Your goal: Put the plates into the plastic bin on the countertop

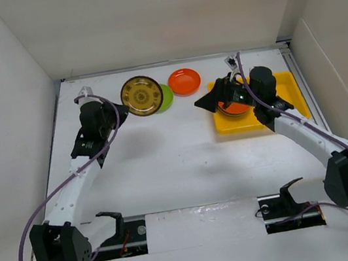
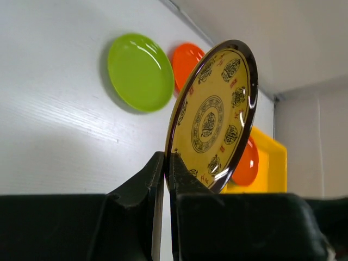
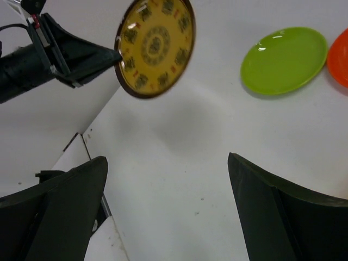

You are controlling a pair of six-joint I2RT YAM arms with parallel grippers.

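My left gripper [image 2: 167, 159] is shut on the rim of a dark plate with a gold pattern [image 2: 215, 117], which hangs tilted above the countertop [image 1: 165, 158]. From overhead this plate [image 1: 141, 96] overlaps a lime green plate [image 1: 167, 98] lying flat. An orange plate [image 1: 184, 81] rests beside the green one. The yellow plastic bin [image 1: 286, 86] at the right holds another orange plate [image 1: 233, 108], partly hidden by my right arm. My right gripper [image 1: 206, 103] stands open and empty at the bin's left edge, pointing left. The right wrist view shows the held plate [image 3: 155, 46] and the green plate [image 3: 283, 60].
White walls enclose the countertop on the left, back and right. Both arm bases sit at the near edge, with cables trailing beside them. A bare stretch of white surface lies between the two arms.
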